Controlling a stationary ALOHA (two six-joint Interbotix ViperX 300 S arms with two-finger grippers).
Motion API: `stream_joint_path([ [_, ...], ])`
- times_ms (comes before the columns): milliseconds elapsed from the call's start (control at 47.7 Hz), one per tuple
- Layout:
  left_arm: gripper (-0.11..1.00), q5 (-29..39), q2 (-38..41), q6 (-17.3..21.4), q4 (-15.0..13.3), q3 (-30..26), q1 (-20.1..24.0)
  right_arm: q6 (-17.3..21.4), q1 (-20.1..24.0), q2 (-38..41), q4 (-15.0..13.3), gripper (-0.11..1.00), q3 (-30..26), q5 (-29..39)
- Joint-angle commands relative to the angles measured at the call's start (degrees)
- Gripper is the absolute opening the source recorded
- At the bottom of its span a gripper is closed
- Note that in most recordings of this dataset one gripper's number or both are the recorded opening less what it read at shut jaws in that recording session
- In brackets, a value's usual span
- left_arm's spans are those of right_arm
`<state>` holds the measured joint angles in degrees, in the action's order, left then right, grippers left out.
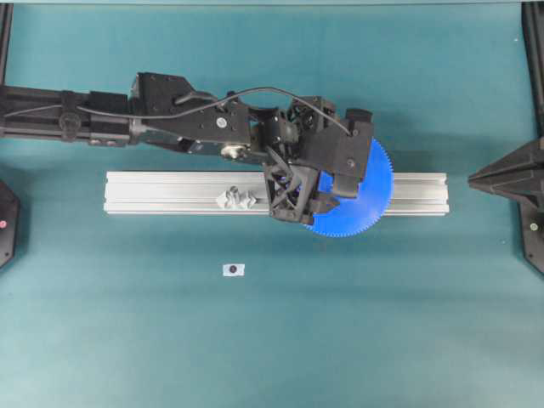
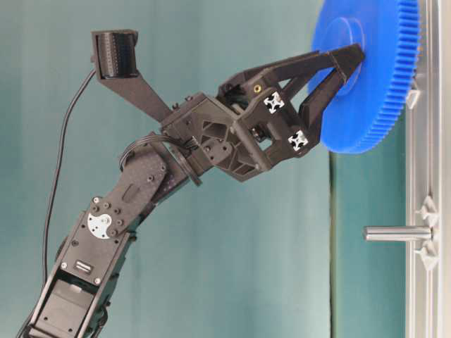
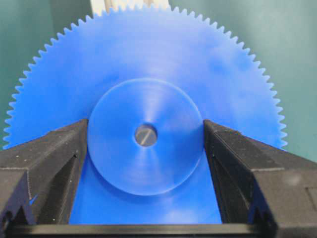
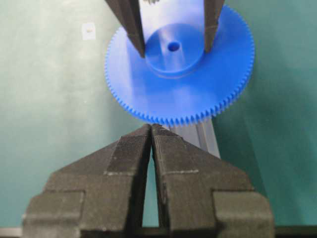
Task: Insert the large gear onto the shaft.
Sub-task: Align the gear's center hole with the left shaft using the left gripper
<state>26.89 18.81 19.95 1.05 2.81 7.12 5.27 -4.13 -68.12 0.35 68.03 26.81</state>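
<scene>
Both left hand (image 3: 146, 136) fingers grip large gear (image 3: 148, 84) hub.

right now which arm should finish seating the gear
Left. Its gripper already clamps the gear by the raised hub, over the rail, with a pin end showing in the centre hole. The right gripper sits shut and empty, back from the gear.

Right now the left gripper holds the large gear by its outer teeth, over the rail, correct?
Not quite. The left gripper holds the large gear by its raised hub, not its teeth; the left wrist view shows the fingers clamped on either side of the hub. It is over the rail.
</scene>
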Motion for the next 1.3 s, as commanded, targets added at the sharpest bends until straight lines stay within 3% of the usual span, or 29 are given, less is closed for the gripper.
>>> stream_joint_path([
  [0, 0.78, 0.5, -1.5, 0.0, 0.4, -1.0, 2.3, 0.6, 0.0, 0.4, 0.1, 0.14, -0.5, -0.4],
  [796, 0.78, 1.0, -1.2, -3.5, 0.4, -0.4, 3.0, 0.6, 0.0, 0.4, 0.1, 0.14, -0.8, -0.6],
  [1278, 0.78, 1.0, -1.1, -8.2, 0.4, 1.9, 1.4, 0.6, 0.0, 0.4, 0.1, 0.14, -0.9, -0.6],
])
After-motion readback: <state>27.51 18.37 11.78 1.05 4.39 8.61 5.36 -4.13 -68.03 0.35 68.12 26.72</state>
